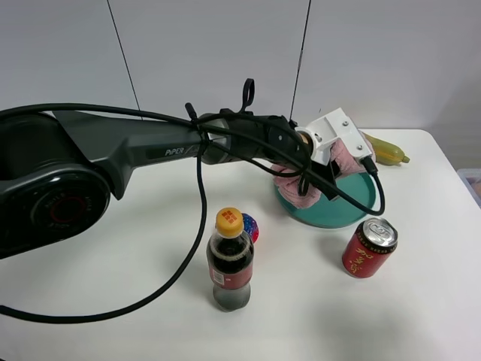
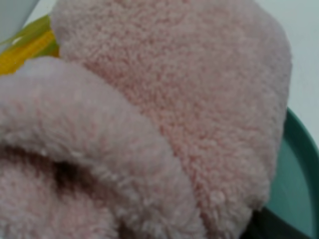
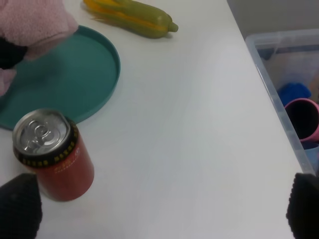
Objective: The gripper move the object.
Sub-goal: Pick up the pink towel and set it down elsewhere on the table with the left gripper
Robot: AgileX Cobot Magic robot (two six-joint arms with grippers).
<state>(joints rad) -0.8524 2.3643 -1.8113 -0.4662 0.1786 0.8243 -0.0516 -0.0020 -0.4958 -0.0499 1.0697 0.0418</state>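
The pink rolled towel [image 1: 297,192] hangs over the teal plate [image 1: 353,207], at the end of my left arm, which reaches across from the left. My left gripper [image 1: 327,177], with its white block, is shut on the towel; black fingers [image 1: 328,189] cross its middle. The left wrist view is filled by the towel [image 2: 174,99], with the plate's rim [image 2: 294,169] behind. The right wrist view shows the towel [image 3: 35,22] above the plate [image 3: 75,74]. My right gripper [image 3: 159,214] is open and empty above the table near the red can.
A red can [image 1: 369,247] [image 3: 52,154] stands just in front of the plate. A cola bottle [image 1: 230,259] and a small pink-blue ball [image 1: 250,226] are front centre. A yellow-green corn cob [image 1: 387,150] lies behind the plate. A clear bin [image 3: 289,89] sits past the table's right edge.
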